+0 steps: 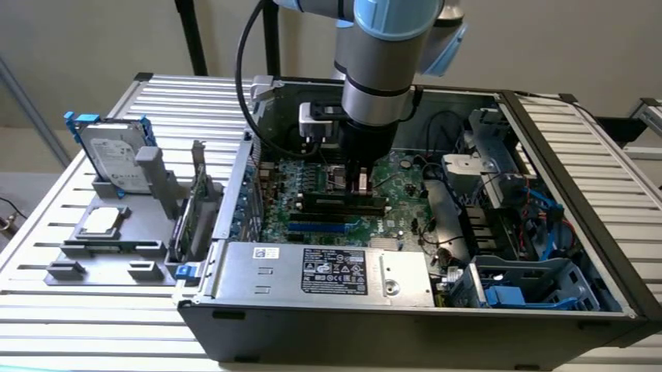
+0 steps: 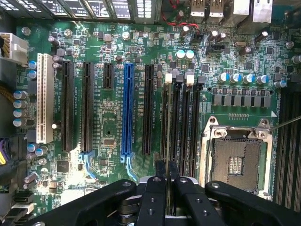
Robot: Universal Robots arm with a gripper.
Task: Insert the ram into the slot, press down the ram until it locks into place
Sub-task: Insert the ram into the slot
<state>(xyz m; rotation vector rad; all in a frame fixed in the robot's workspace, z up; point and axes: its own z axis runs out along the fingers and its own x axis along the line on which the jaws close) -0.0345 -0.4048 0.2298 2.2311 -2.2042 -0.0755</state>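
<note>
1 arm, exterior view: jaws low inside the computer case (image 1: 342, 329).
Exterior view, hold: the ram (image 1: 362, 183) stands upright in the jaws, right over the slot (image 1: 336, 203).
Wrist view, jaws: clamped on the thin ram (image 2: 167, 188).
Wrist view, line-up: slot (image 2: 165, 122) runs straight out from the jaws, same long way as the ram.

The long, thin green circuit-board ram stick (image 2: 167, 141) stands upright on its long edge, seen edge-on as a narrow line. It runs lengthwise along the long, narrow black plastic memory socket (image 2: 168, 80) with a pale end clip, the outermost of a group of like parallel sockets. Whether the stick is fully seated cannot be told.
</note>
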